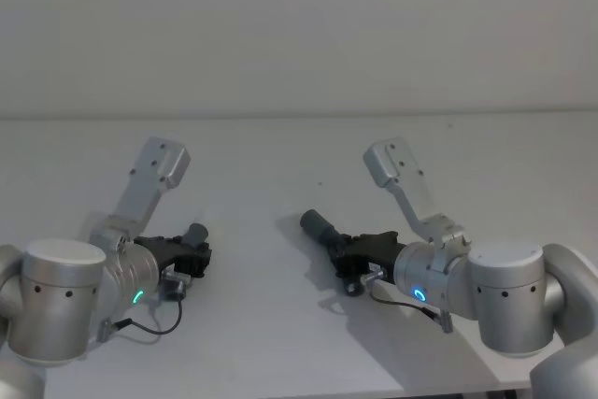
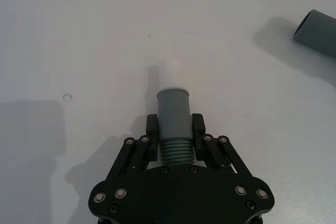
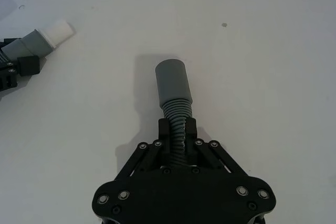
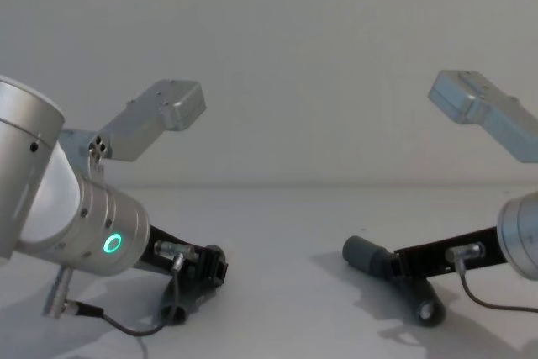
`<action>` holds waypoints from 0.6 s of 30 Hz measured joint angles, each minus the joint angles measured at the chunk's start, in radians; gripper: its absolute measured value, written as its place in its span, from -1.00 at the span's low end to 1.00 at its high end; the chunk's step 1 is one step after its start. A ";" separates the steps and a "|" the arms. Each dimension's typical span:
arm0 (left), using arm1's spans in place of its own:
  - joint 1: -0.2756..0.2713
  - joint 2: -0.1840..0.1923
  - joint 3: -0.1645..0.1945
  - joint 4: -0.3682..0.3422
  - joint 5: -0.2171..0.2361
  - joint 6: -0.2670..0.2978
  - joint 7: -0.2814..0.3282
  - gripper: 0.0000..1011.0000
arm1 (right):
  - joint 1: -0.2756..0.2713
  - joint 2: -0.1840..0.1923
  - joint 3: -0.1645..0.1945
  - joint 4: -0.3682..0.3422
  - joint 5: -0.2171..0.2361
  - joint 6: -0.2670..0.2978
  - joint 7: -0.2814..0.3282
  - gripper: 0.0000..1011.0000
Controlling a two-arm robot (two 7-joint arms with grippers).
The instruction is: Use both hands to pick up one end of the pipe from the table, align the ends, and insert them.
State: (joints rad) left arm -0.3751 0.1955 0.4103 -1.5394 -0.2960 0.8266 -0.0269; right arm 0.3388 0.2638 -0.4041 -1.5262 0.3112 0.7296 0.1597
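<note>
The left end effector [image 2: 175,127] is clamped on the white-tipped pipe piece [image 2: 173,106], whose cuff juts out ahead of it. The right end effector [image 3: 177,129] is clamped on the ribs of the other pipe piece [image 3: 172,80], low over the tabletop [image 1: 271,165]. The 2 pieces are well apart.

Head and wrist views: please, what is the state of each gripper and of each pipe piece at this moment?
left gripper: shut on the white-tipped piece, on the rear part of its cuff.
right gripper: shut on the grey-cuffed piece, at its ribbed part.
white-tipped piece: held, tip pointing away from the gripper.
grey-cuffed piece: held, cuff pointing away from the gripper; apart from the other piece, not yet inserted.
</note>
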 joint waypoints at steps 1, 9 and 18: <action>0.000 0.000 0.000 0.000 0.000 0.000 0.000 -0.32 | 0.000 0.000 0.000 0.000 0.000 0.000 0.000 -0.72; 0.000 0.000 0.000 0.000 0.000 0.000 0.000 -0.32 | 0.000 0.000 0.000 0.000 0.000 0.000 0.000 -0.75; 0.000 0.000 0.000 0.000 0.000 0.000 0.000 -0.32 | 0.000 0.000 0.000 0.000 0.000 0.000 0.000 -0.77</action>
State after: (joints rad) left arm -0.3751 0.1955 0.4102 -1.5394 -0.2960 0.8266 -0.0269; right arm 0.3387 0.2639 -0.4041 -1.5261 0.3112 0.7296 0.1596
